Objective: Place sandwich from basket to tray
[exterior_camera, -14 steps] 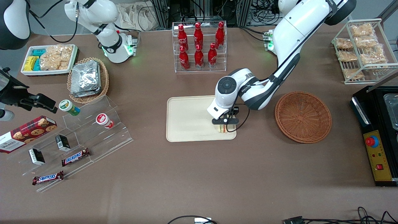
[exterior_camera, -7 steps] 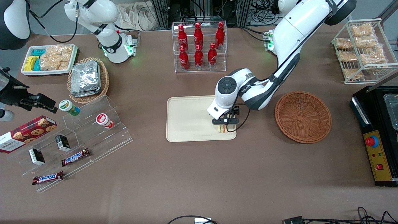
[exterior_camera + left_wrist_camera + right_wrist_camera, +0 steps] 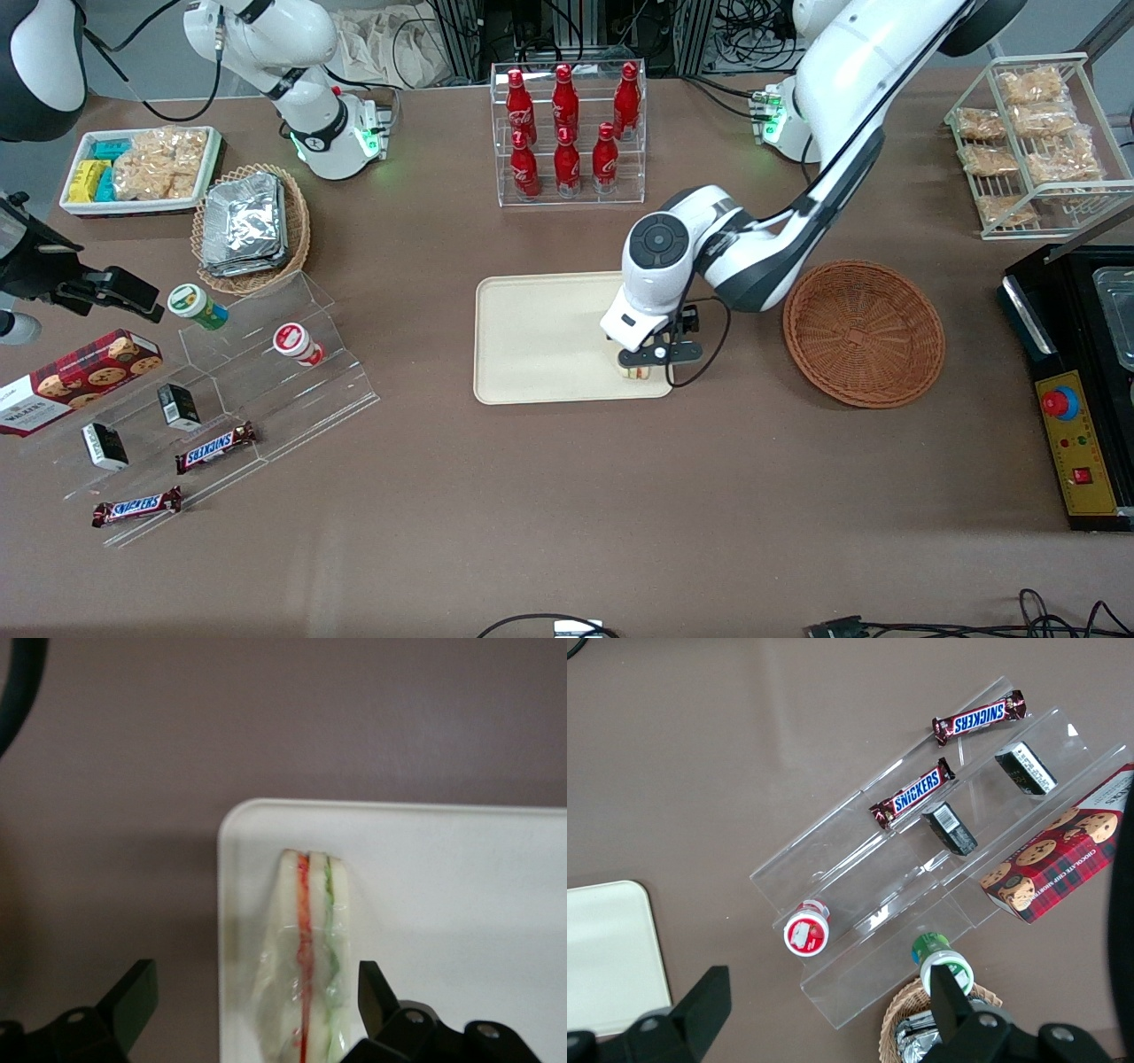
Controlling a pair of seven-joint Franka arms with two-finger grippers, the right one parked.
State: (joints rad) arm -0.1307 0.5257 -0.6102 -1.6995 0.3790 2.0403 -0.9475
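The clear-wrapped sandwich (image 3: 635,372) stands on its edge on the cream tray (image 3: 532,337), in the tray's corner nearest the front camera at the working arm's end. In the left wrist view the sandwich (image 3: 310,948) shows red and green filling stripes close to the rim of the tray (image 3: 461,904). My gripper (image 3: 644,361) hovers just above it. The gripper (image 3: 253,974) is open, one finger to each side of the sandwich and neither touching it. The reddish-brown basket (image 3: 864,332) lies empty beside the tray, toward the working arm's end.
A clear rack of red bottles (image 3: 567,133) stands farther from the camera than the tray. Acrylic steps with snack bars and cups (image 3: 221,390), a tan basket of foil packets (image 3: 250,226) and a white snack tray (image 3: 137,168) lie toward the parked arm's end. A black control box (image 3: 1076,381) sits beside the empty basket.
The wrist has risen and shifted slightly toward the front camera and the working arm's end. The sandwich stays put on the tray.
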